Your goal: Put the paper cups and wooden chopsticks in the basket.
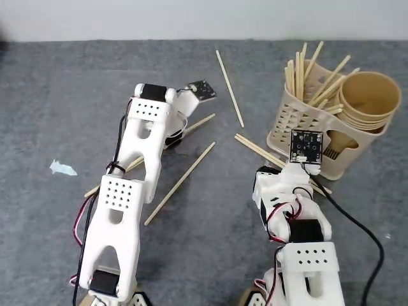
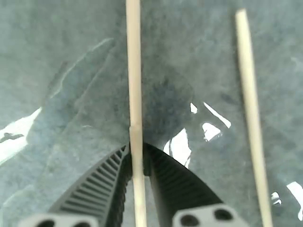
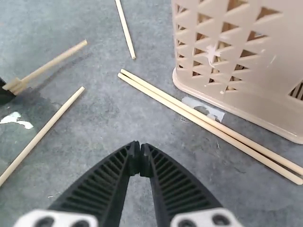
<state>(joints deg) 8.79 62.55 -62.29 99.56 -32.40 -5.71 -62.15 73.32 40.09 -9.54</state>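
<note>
Grey felt-like matting covers the table, and from my seat the job looks well past halfway. At the far right stands the basket [image 1: 284, 124], with the paper cups [image 1: 370, 95] nested in a stack inside it and a sheaf of stored chopsticks [image 1: 312, 70] poking out of its other compartment, so I judge the cup half finished. What is left is loose sticks. The left gripper [image 2: 137, 156] is clamped on the held chopstick [image 2: 134, 71], which runs straight out between its ribbed fingers low over the mat, well apart from the basket; that one, with another in line with it, has yet to be carried across. Just beside it lies a neighbouring chopstick [image 2: 251, 104], flat on the mat. A far chopstick [image 1: 229, 80] lies alone up the table, and a pair of chopsticks [image 3: 189, 113] lies side by side, one end close against the basket's foot. The right gripper [image 3: 140, 146] hovers near that pair with its fingers pressed together on nothing. By my count, six sticks remain outside. A torn paper scrap [image 1: 62, 168] lies off to the left.
</note>
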